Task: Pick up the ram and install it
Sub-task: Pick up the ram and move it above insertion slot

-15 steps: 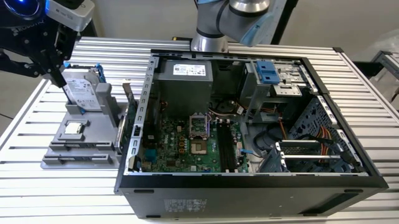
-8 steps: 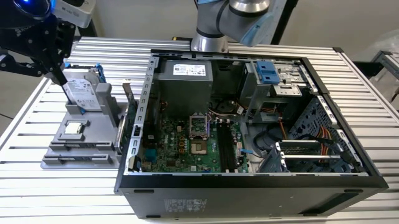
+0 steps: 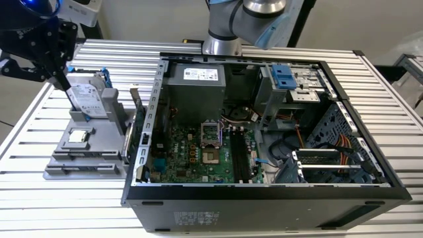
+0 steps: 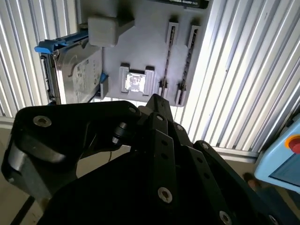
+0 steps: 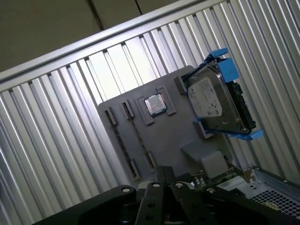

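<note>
The ram (image 5: 139, 137) is a thin stick standing on edge in the grey parts holder (image 5: 176, 133), in the slot pair next to the square processor chip (image 5: 155, 104). It shows again as a dark line (image 4: 168, 61) in the second wrist view. My black gripper (image 3: 66, 85) hangs above the far left corner of the holder (image 3: 86, 148), close to the upright hard drive (image 3: 89, 99). Its fingertips (image 5: 163, 171) meet with nothing between them, well above the ram. The gripper (image 4: 154, 99) looks shut in the second wrist view too.
The open computer case (image 3: 264, 191) lies on the slatted metal table (image 3: 39, 198), right of the holder, with its motherboard (image 3: 198, 153) and dark memory slots (image 3: 239, 158) exposed. The arm's base (image 3: 221, 44) stands behind the case. A second slot pair (image 5: 123, 140), also holding a thin ram stick, lies beside the ram.
</note>
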Robot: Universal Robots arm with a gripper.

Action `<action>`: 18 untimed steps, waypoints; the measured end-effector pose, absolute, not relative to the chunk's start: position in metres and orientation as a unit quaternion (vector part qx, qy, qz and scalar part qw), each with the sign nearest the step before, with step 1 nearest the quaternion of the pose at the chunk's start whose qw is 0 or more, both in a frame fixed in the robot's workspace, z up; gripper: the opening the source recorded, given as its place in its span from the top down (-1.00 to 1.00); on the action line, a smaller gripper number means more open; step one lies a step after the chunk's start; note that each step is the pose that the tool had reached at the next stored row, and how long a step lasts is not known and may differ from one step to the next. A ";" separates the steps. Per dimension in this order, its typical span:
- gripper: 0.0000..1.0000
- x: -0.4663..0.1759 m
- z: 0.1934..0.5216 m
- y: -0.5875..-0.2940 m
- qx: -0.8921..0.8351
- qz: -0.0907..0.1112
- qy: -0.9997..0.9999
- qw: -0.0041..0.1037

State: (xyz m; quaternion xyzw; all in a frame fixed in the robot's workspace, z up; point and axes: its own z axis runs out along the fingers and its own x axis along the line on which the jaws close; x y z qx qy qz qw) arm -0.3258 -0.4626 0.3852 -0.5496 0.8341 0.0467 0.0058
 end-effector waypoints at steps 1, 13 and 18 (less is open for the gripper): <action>1.00 -0.326 0.385 -0.463 -0.556 0.047 0.830 0.005; 1.00 -0.326 0.385 -0.463 -0.601 0.047 0.798 0.003; 1.00 -0.326 0.385 -0.463 -0.618 0.047 0.785 0.002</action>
